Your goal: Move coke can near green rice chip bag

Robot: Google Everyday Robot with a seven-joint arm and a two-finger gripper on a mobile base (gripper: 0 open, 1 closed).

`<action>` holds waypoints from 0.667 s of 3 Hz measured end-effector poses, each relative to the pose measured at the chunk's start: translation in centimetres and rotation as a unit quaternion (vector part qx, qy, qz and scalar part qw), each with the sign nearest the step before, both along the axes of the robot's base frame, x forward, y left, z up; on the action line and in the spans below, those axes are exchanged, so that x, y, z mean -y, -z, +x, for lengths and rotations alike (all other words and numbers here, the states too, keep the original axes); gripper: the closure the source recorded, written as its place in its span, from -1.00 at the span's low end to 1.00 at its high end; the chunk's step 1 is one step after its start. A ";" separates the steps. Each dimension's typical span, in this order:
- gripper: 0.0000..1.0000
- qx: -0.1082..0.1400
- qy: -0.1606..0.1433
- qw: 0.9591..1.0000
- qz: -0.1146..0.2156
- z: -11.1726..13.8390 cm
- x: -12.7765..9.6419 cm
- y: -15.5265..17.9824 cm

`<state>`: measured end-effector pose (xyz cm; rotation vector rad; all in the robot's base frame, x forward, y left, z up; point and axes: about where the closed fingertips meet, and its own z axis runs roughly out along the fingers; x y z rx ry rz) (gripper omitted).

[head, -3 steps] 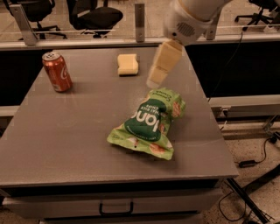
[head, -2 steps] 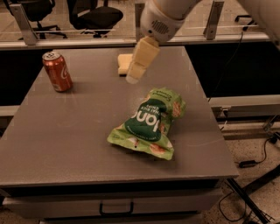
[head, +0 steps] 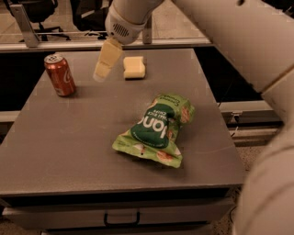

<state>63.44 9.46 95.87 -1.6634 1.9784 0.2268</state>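
The coke can (head: 60,75), red with white script and a silver top, stands upright at the far left of the grey table (head: 69,142). The green rice chip bag (head: 155,129), light green with a dark green centre panel, lies flat right of the table's middle. My gripper (head: 103,69) hangs above the table's far part, to the right of the can and to the left of the sponge, well apart from the bag. It holds nothing that I can see.
A pale yellow sponge block (head: 134,67) lies at the far middle of the table, just right of the gripper. My white arm (head: 239,36) crosses the upper right. A drawer handle (head: 121,219) sits below the front edge. Office chairs (head: 36,11) stand behind.
My gripper has swung left across the table's far part, from above the bag's far end, past the sponge, toward the coke can. The can, bag and sponge have not moved.
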 end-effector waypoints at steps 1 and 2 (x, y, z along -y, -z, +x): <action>-1.00 -0.010 -0.001 1.000 0.008 1.4 -3.3 1.5; -1.00 -0.016 -0.002 1.000 0.007 2.1 -6.1 2.8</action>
